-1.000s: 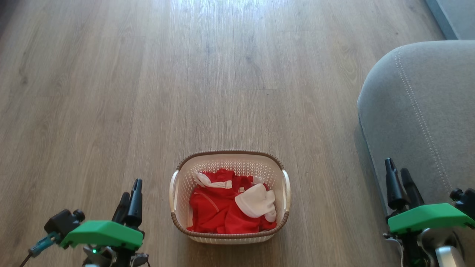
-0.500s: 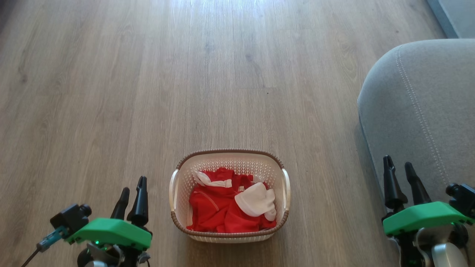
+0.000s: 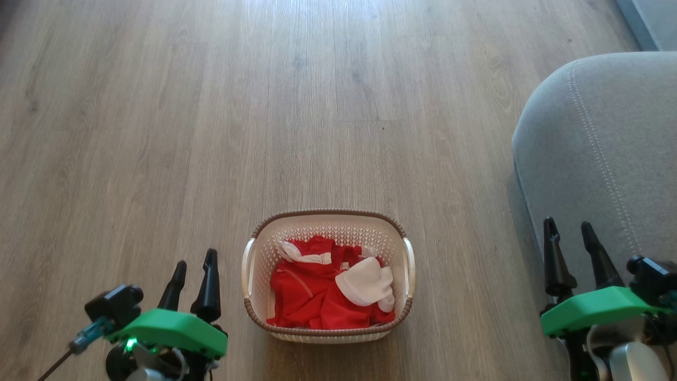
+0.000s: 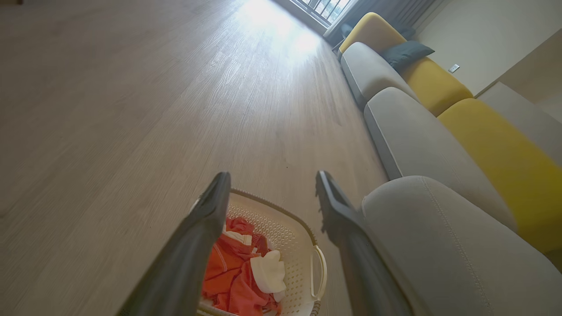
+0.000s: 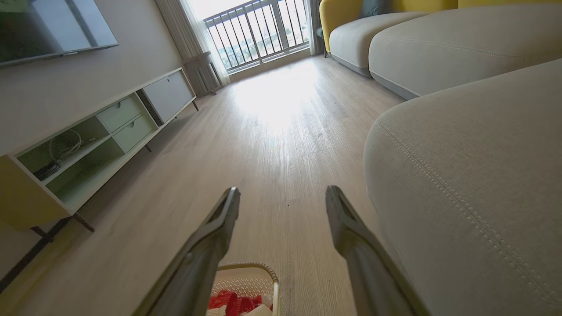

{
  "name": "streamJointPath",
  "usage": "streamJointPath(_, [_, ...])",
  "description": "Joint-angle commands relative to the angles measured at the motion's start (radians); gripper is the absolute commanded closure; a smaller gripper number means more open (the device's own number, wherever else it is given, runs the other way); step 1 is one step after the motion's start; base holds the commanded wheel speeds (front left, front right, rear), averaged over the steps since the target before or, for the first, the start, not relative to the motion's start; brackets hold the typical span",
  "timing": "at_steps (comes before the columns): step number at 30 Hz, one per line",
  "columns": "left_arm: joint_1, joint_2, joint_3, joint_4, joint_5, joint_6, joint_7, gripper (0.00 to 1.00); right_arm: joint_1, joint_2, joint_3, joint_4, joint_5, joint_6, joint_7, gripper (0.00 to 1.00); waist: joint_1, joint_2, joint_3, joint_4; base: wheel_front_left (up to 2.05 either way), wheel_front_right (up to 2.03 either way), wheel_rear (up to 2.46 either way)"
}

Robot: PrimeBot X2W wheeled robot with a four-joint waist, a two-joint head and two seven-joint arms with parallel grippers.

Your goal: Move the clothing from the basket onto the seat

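The cream basket with a brown rim stands on the wood floor, low in the head view. Red clothing with white patches lies bunched inside it; the left wrist view shows the same clothing and basket. The grey seat with pale stitching rises at the right. My left gripper is open, left of the basket and apart from it. My right gripper is open too, at the seat's front edge, right of the basket. In the right wrist view the basket sits at the bottom edge.
Grey and yellow sofa sections run along the right, with a dark cushion further back. A low media cabinet lines the left wall, and a balcony railing closes the far end. Wood floor stretches ahead of the basket.
Both grippers have stayed open, fingers spread apart. The left gripper has shifted right toward the basket. The head view has shifted slightly.
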Motion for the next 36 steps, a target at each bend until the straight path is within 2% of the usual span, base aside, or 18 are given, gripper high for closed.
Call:
streamJointPath(1, [-0.030, 0.010, 0.017, -0.041, 0.037, 0.007, -0.020, 0.00, -0.020, -0.011, 0.013, -0.043, -0.044, 0.000, -0.017, 0.00, 0.0000, 0.0000, 0.001, 0.001, 0.00, 0.00, 0.00])
streamJointPath(15, [-0.030, 0.011, 0.020, -0.051, 0.197, 0.024, -0.058, 0.00, -0.022, -0.012, 0.024, -0.053, -0.226, 0.000, -0.055, 0.00, 0.0000, 0.0000, 0.004, 0.006, 0.00, 0.00, 0.00])
streamJointPath(36, [-0.023, 0.013, 0.082, -0.043, 0.459, 0.040, -0.120, 0.00, -0.005, -0.015, 0.030, -0.067, -0.487, 0.000, -0.117, 0.00, 0.0000, 0.0000, -0.004, 0.002, 0.00, 0.00, 0.00])
